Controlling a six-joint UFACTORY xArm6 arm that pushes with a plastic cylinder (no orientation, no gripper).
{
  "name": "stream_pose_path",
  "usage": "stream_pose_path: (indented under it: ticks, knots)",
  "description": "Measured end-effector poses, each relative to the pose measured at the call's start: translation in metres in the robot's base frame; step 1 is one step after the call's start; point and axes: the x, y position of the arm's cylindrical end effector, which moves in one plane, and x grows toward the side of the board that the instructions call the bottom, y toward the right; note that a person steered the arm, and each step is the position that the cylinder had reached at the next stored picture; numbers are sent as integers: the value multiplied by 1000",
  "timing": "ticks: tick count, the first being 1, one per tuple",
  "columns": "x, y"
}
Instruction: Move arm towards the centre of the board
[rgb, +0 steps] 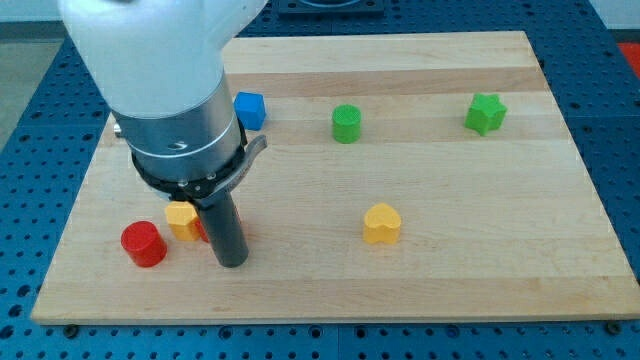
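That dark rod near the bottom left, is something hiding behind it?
Yes. Behind my tip a red block peeks out, mostly covered, shape unclear. A yellow block and a red cylinder sit to its left.

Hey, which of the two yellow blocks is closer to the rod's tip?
The yellow block at the view's lower left, right beside my tip and next to the red cylinder. The other, the yellow heart-shaped block, sits well off toward the view's right.

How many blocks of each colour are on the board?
Red: 2, a cylinder and a piece mostly hidden behind the rod
Yellow: 2, a heart and a block of unclear shape
Green: 2, a cylinder and a star
Blue: 1, a cube
Total: 7
My tip sits beside the hidden red piece.
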Motion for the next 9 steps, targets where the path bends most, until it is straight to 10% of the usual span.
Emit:
stream_pose_path:
  ticks: [9]
  knots:
    - [-35,40]
